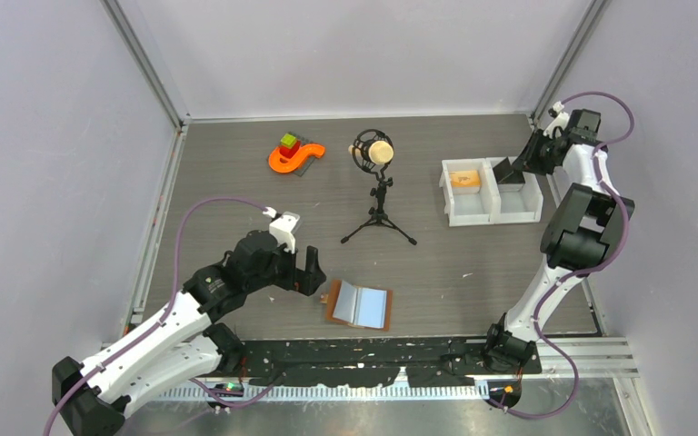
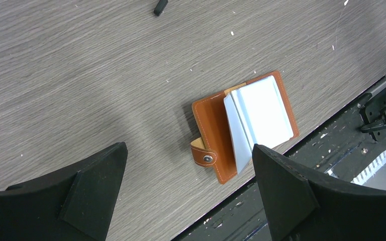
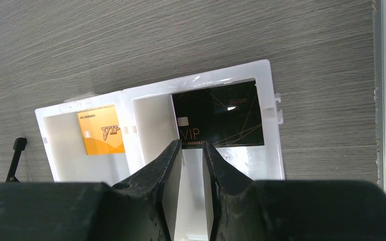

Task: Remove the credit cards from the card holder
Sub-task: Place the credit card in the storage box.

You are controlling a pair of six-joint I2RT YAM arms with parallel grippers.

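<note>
Found the card holder lying open on the grey worktop close to its near edge, brown leather down and pale blue-grey leaves up. In the left wrist view, 1 leaf stood partly lifted off the others. Its small snap tab stuck out toward the left arm's side. Saw the left hand poised just beside the holder on that tab side, its 2 fingers spread wide and gripping nothing. Saw the right hand well apart from the holder, over the white 2-compartment bin at the far right of the worktop. Fingers there stood at a narrow slit with only the bin's white floor showing between them, so holding nothing. Noted 1 black card marked VIP in the compartment under that hand, its near edge right at the fingertips, and 1 orange card marked VIP in the other compartment. Noted a microphone on a tripod and an orange toy farther back.
</note>
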